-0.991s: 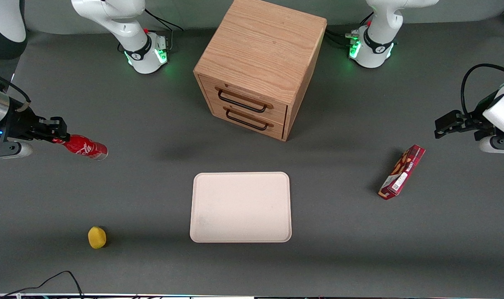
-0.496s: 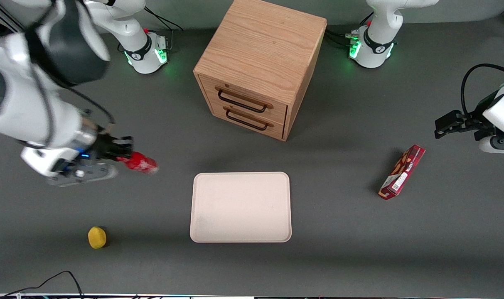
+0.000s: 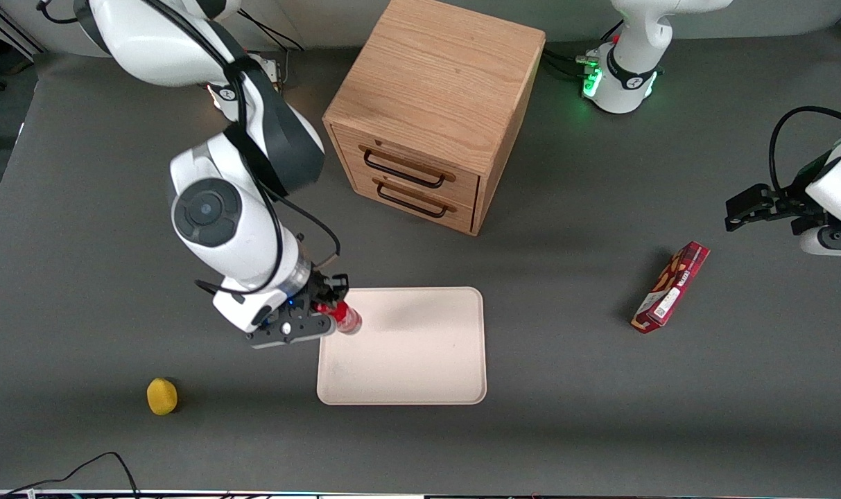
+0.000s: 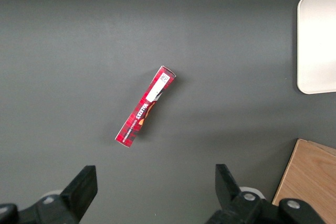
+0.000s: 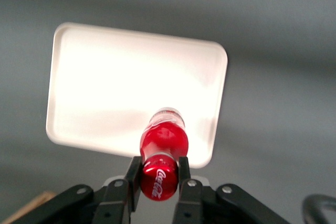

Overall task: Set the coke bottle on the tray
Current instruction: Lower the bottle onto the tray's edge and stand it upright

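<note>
My right gripper (image 3: 330,310) is shut on the cap end of the small red coke bottle (image 3: 346,317) and holds it in the air over the edge of the cream tray (image 3: 420,360) that lies toward the working arm's end. In the right wrist view the bottle (image 5: 164,142) hangs between my two black fingers (image 5: 133,174), cap toward the camera and silvery base toward the tray (image 5: 105,87) below it. The gripper (image 5: 157,174) clamps the red cap on both sides. The tray holds nothing.
A wooden two-drawer cabinet (image 3: 434,111) stands farther from the front camera than the tray. A yellow lemon-like object (image 3: 161,396) lies toward the working arm's end, near the front. A red snack box (image 3: 671,286) lies toward the parked arm's end and also shows in the left wrist view (image 4: 145,106).
My right gripper has carried the coke bottle from the working arm's end of the table across to above the tray's edge. The bottle now points more downward.
</note>
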### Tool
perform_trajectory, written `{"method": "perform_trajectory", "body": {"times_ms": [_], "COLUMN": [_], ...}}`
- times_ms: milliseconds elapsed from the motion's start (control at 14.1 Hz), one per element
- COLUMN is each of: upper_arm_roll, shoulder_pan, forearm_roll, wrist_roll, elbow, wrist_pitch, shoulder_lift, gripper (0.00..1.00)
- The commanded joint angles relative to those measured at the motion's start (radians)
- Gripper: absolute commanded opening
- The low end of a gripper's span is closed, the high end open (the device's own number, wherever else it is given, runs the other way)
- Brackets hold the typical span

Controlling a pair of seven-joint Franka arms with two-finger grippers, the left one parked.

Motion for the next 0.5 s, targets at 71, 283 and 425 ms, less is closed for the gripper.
{"method": "perform_trajectory", "body": {"times_ms": [71, 283, 425], "upper_arm_roll": [-0.029, -0.06, -0.078], "shoulder_pan": [0.0, 0.001, 0.001], "forearm_roll": [0.001, -0.003, -0.003], "wrist_roll": [0.006, -0.002, -0.003], "elbow": [0.069, 0.069, 0.069], "wrist_pitch": [0.134, 0.217, 0.245], "shoulder_lift": [0.113, 0.157, 0.18], "gripper": [0.0, 0.0, 0.0]}}
